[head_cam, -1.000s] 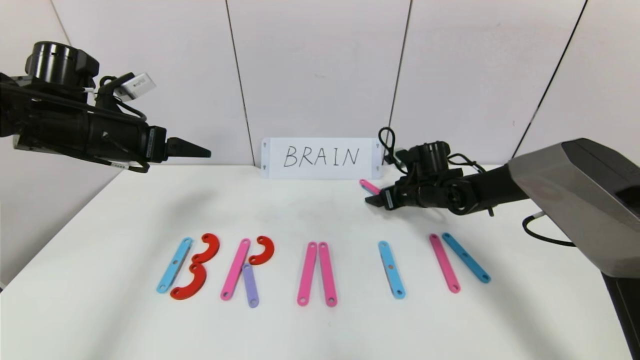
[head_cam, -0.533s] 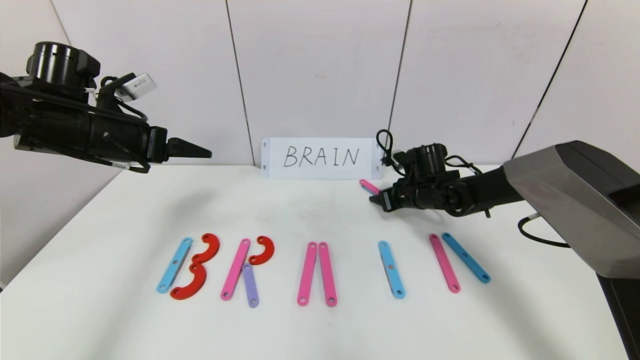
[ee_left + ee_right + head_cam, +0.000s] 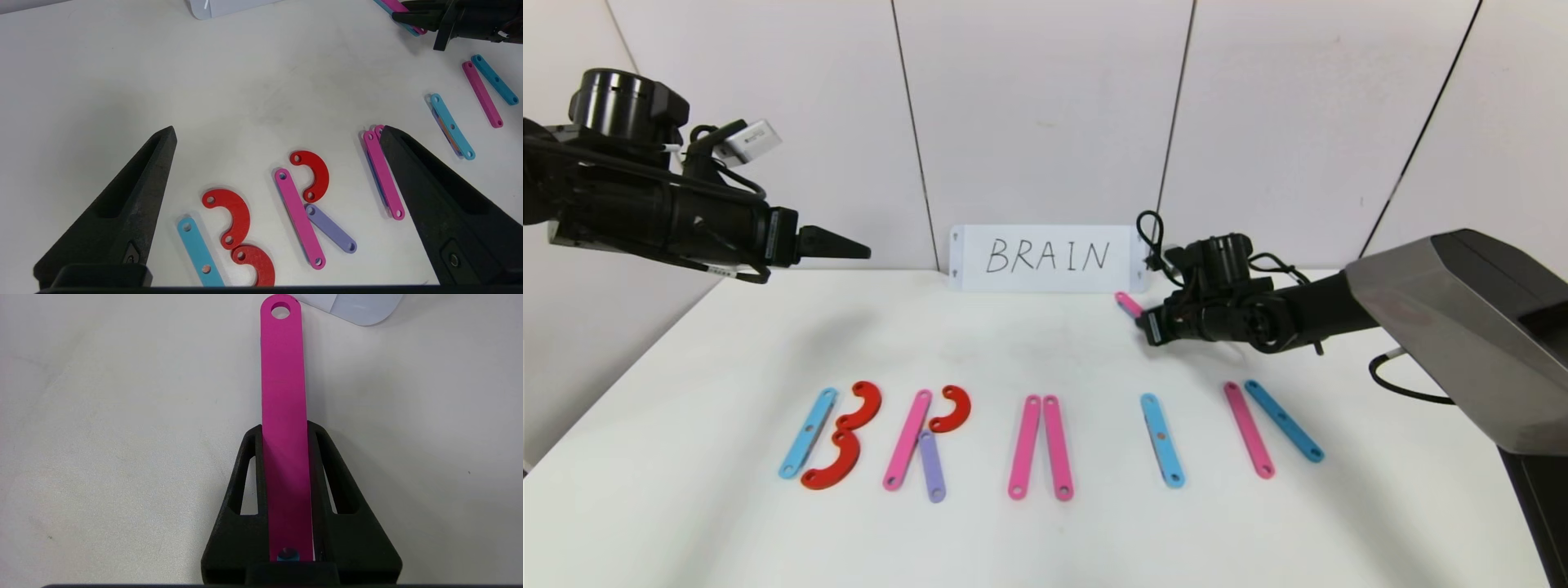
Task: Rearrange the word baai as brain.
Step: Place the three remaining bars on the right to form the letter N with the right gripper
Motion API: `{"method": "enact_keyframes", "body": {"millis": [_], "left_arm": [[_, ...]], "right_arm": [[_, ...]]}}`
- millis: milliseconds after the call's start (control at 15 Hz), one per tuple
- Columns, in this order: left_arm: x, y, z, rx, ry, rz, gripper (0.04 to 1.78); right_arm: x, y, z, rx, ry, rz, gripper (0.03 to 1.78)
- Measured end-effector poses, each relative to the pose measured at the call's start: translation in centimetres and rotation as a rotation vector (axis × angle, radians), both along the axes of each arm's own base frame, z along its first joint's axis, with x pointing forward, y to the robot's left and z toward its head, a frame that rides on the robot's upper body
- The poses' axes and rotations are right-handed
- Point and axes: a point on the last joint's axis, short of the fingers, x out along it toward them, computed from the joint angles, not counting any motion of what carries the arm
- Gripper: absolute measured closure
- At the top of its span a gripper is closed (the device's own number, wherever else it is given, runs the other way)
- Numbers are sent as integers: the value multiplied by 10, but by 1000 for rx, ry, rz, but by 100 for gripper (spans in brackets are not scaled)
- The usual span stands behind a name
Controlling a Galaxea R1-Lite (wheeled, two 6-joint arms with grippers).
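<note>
Right end effector [image 3: 284, 430] clamped on pink bar [image 3: 282, 388], near card [image 3: 1045, 258].

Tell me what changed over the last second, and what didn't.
The right gripper eased slightly inward and shut on the pink bar lying near the white card; a second ago its jaws were open around it. The left gripper hangs open and raised as before, and the laid-out letters haven't moved.
</note>
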Motion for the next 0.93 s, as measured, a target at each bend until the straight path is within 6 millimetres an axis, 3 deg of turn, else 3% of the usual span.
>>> {"method": "enact_keyframes", "body": {"millis": [467,733,933], "left_arm": [[0,0,0,-1,1,-1,8],[-1,0,1,-2,-1,-2,8],[-2,0,2,-2,-4,-3,8]], "right_arm": [[-24,-21,39,-5,-32,-90,151],[-60,-44,56,-14,-2,-220,151],[-95,-60,56,-2,60,-299,151]]}}
